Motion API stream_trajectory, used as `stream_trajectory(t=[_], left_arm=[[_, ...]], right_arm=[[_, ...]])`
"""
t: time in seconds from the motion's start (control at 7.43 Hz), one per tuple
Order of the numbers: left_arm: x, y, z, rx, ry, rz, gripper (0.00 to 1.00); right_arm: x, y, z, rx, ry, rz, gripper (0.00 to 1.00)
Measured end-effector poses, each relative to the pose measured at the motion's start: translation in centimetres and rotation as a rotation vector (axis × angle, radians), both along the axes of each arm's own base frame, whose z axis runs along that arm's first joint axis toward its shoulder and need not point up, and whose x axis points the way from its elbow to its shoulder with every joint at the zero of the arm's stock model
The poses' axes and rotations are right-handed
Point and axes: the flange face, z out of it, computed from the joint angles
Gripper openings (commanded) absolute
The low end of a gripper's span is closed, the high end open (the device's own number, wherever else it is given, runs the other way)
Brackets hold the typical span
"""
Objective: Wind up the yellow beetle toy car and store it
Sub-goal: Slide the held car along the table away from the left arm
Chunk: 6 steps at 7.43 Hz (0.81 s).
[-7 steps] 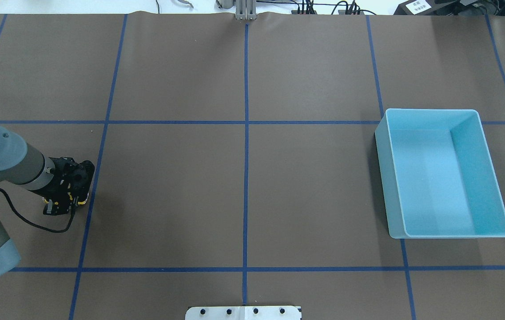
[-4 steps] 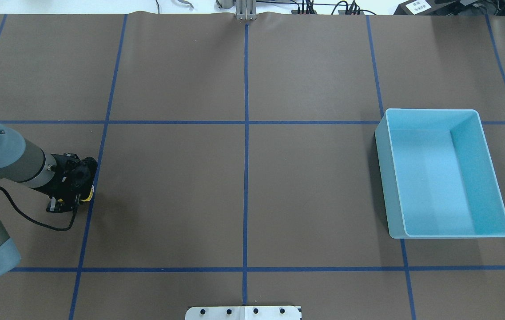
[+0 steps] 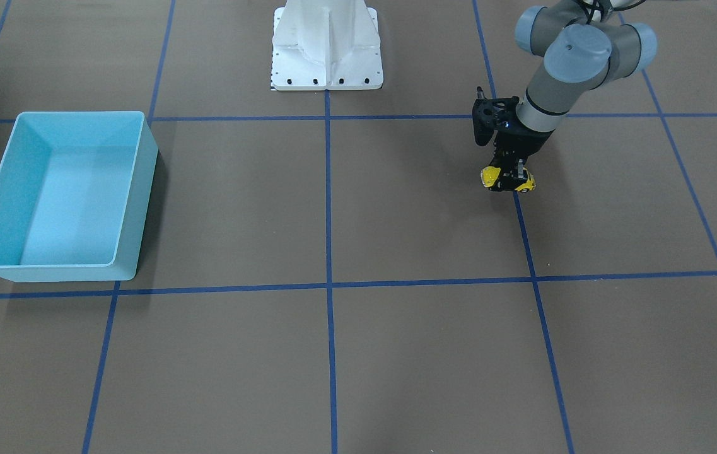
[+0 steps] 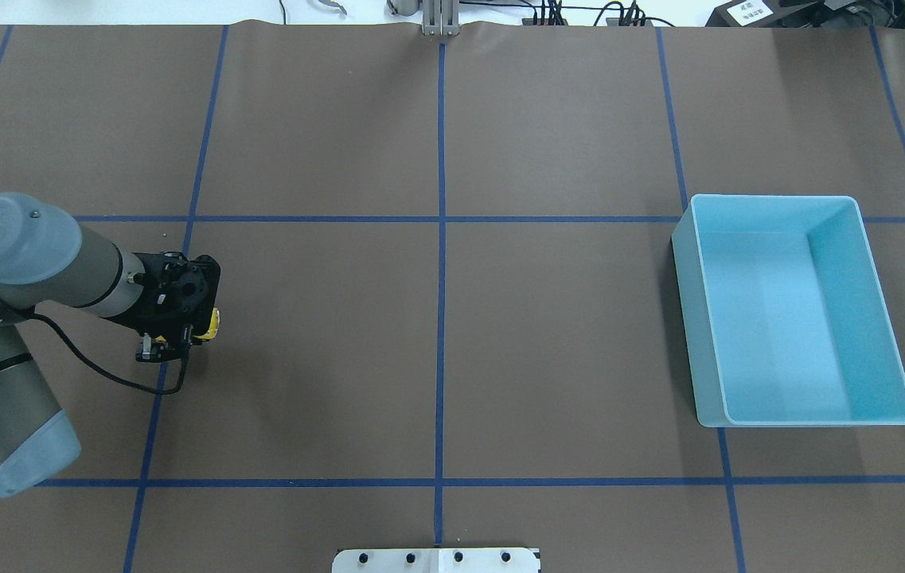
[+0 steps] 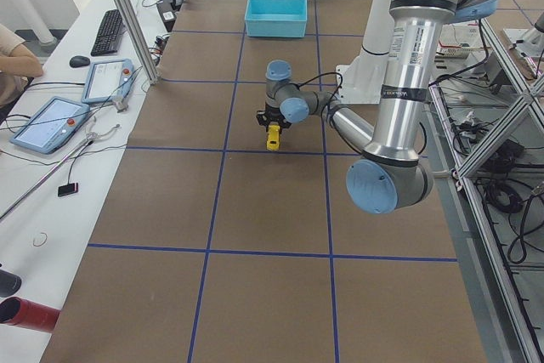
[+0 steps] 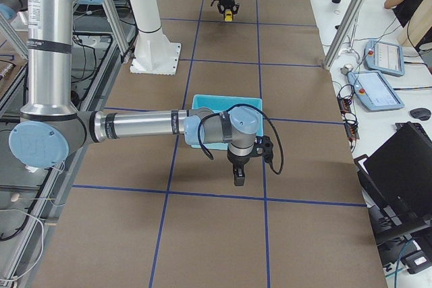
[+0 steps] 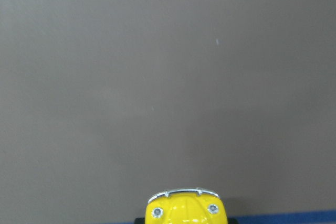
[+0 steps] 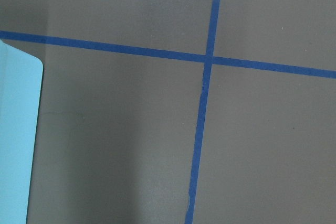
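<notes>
The yellow beetle toy car point(image 3: 508, 179) is held in my left gripper point(image 3: 509, 184), which is shut on it and points down, low over the brown table by a blue tape line. I cannot tell whether its wheels touch the table. The car also shows in the overhead view point(image 4: 213, 322), the left side view point(image 5: 273, 136) and the left wrist view point(image 7: 185, 208), nose forward. The light blue bin point(image 4: 687, 318) stands empty far off on the table's right side. My right gripper point(image 6: 239, 179) hangs over the table beside the bin point(image 6: 202, 102); I cannot tell whether it is open or shut.
Blue tape lines divide the brown table into squares. The robot's white base point(image 3: 326, 57) stands at the table's near edge. The right wrist view shows a tape crossing and a corner of the bin point(image 8: 16, 129). Operators' desks with tablets lie beyond the far edge.
My left gripper has moved with the yellow car away from the robot and a little toward the table's middle. The bin has not moved.
</notes>
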Motion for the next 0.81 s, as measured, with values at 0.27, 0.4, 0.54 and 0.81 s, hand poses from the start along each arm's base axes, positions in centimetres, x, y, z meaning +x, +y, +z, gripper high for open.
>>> stream_trajectory(t=[0.27,0.4,0.54,0.81], left_arm=[[2.6,-1.7,-2.0,-0.013,0.02,-0.019,0.35],[3.7,-2.3,-1.9,-0.022,0.014,-0.018,0.35],[4.7,-2.6,-1.5,-0.033,0.004,-0.013,0.35],[5.8,-2.9,-1.1,-0.053,-0.001,-0.003,0.35]], right_arm=[[-0.1,0.0,0.0,0.0,-0.001,-0.001,1.0],[-0.1,0.0,0.0,0.0,-0.001,-0.002,1.0],[-0.1,0.0,0.0,0.0,-0.001,-0.002,1.0],[-0.1,0.0,0.0,0.0,-0.001,-0.002,1.0]])
